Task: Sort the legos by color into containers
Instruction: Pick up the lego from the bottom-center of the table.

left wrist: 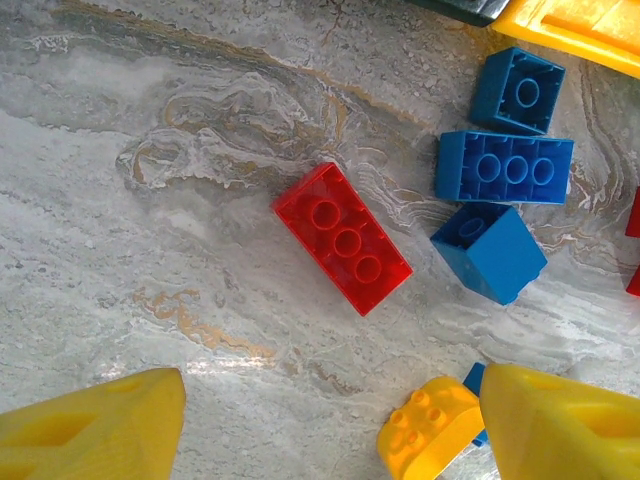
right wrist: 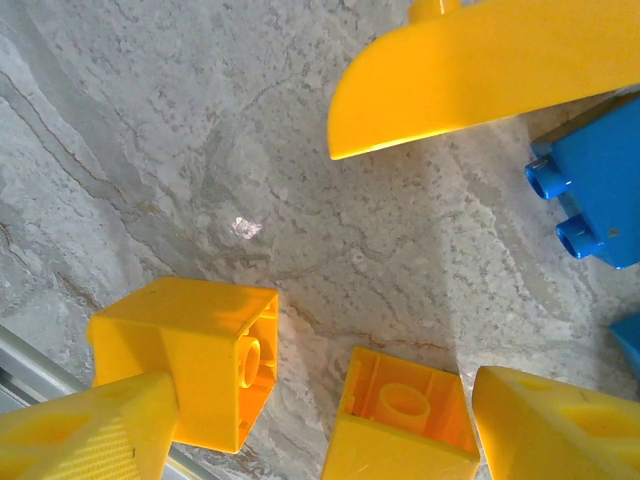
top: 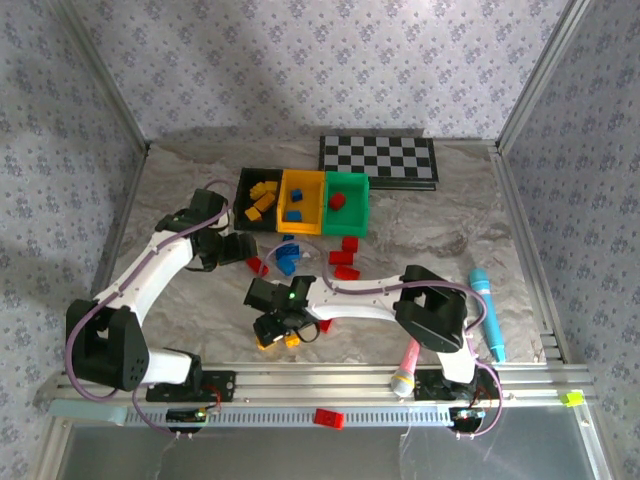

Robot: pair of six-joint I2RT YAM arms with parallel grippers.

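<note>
Three containers stand side by side at the back: a black one (top: 246, 190) with yellow legos, a yellow one (top: 302, 180) with blue legos, a green one (top: 357, 205) with a red lego. My left gripper (top: 243, 250) (left wrist: 330, 430) is open over the table. A red lego (left wrist: 343, 237) and three blue legos (left wrist: 505, 167) lie ahead of it, and a yellow lego (left wrist: 428, 428) lies by its right finger. My right gripper (top: 276, 330) (right wrist: 320, 430) is open, with two hollow yellow legos (right wrist: 190, 360) (right wrist: 400, 420) between its fingers. Beyond lie a curved yellow lego (right wrist: 490, 70) and a blue lego (right wrist: 595, 190).
Several red legos (top: 345, 258) lie loose in front of the green container. A checkerboard (top: 378, 160) sits at the back right. A teal marker (top: 487, 312) and a pink marker (top: 408, 365) lie near the right arm's base. One red lego (top: 327, 418) rests on the front rail.
</note>
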